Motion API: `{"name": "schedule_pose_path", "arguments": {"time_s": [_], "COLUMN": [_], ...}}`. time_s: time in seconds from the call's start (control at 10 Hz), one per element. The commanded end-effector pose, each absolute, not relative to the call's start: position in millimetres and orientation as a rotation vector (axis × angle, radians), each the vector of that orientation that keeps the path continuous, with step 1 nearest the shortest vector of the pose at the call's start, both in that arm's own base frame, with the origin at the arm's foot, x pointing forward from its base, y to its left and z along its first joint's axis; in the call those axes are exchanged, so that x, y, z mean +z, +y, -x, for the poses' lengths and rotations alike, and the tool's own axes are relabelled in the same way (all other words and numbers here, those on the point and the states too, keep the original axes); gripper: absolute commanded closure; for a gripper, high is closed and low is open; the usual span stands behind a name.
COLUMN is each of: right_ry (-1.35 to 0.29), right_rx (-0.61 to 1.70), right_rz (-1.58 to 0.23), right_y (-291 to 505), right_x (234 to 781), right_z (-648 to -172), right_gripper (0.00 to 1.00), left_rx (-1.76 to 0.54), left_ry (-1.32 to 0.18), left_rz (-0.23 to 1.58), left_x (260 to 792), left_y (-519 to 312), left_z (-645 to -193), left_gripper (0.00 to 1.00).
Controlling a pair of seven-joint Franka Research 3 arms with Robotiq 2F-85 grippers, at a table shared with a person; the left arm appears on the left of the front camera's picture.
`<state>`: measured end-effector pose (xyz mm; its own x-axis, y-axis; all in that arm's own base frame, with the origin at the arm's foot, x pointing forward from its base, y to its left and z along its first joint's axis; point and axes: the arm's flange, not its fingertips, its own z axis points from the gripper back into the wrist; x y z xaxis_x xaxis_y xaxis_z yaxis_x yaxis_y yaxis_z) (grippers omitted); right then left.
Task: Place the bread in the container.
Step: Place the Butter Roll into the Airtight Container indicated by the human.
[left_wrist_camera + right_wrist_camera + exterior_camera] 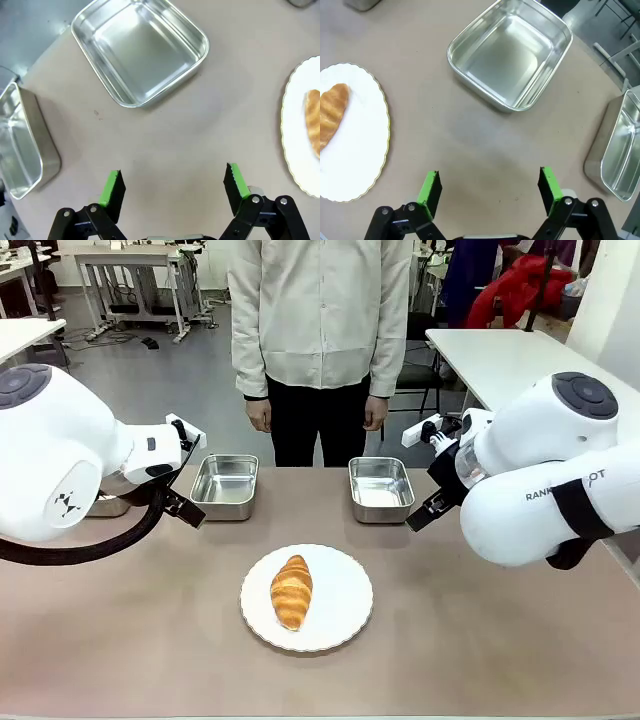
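Pick-up step not yet begun: the bread (291,590) lies untouched on the white plate (345,625), mid-table. The left container (225,486) and right container (380,488) stand empty beyond it. The left gripper (172,182) and right gripper (489,184) are held above the table at either side, fingers spread wide, nothing gripped. A reach inward and a descent over the bread are judged to be required next

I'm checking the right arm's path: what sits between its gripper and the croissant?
In the right wrist view, bare table stretches from the open right gripper to the white plate, then plate surface up to the croissant. Nothing else intervenes.
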<state>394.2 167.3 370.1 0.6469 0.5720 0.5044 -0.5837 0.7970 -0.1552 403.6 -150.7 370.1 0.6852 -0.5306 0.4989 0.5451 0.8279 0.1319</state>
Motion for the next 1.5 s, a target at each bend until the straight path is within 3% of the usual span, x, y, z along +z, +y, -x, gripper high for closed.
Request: {"name": "schedule_pose_path", "arguments": {"time_s": [0.0,1.0,1.4], "right_ry": [-0.566,-0.564,-0.62], "right_rx": [0.657,0.66,0.639], "right_rz": [-0.022,-0.021,-0.115], "right_y": [167.3,167.5,105.1], "right_x": [370.2,369.2,495.7], "right_z": [-394.2,-394.2,-438.7], "right_gripper": [0.0,0.0,0.0], "left_rx": [-0.603,-0.602,-0.671], "left_ry": [-0.55,-0.55,-0.497], "left_rz": [0.028,0.028,0.167], "left_x": [370.2,370.1,488.5], "left_y": [-150.8,-150.7,-89.4], "left_z": [-403.6,-403.6,-423.9], "left_gripper": [0.0,0.0,0.0]}}
